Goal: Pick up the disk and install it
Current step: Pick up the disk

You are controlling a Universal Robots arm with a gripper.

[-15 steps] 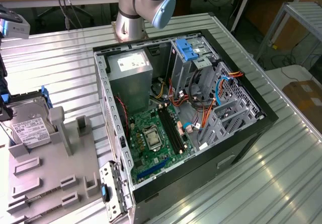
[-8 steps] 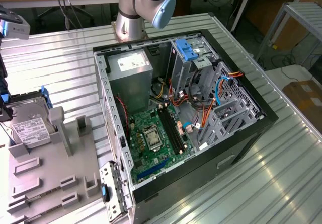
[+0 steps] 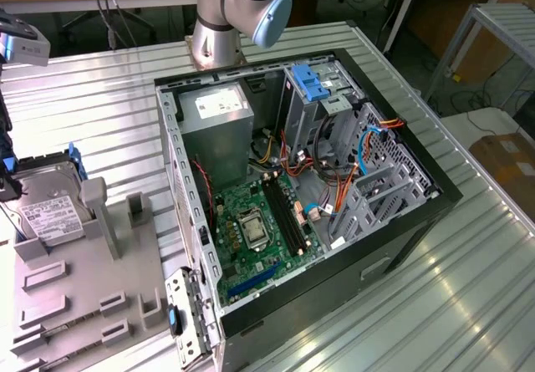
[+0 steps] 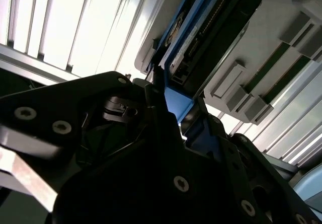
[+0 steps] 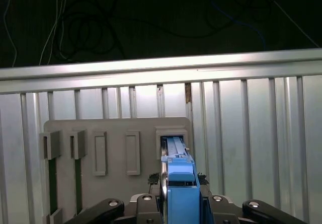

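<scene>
Gripping: the gripper (image 5: 178, 177) has its two dark fingers (image 5: 153, 177) pressed against opposite sides of the disk (image 5: 178, 194), clamped on its blue edge in the first wrist view.
Disk look: a flat silver metal slab with a white label printed in black on its face and blue plastic rails along its sides.
Disk place: it stands on edge, tilted, in a slot of the grey holder (image 3: 92, 272) at the exterior view's left, well apart from the computer case (image 3: 435, 196).
Holder: a grey block with several raised slots, resting on the ribbed metal table (image 3: 468, 305).
Computer case: it lies open on its side, with the green circuit board (image 3: 255, 230), the grey power box (image 3: 217, 113) and a blue bracket (image 3: 308, 84) inside.
Arm: its base (image 3: 217, 42) stands just behind the case.
</scene>
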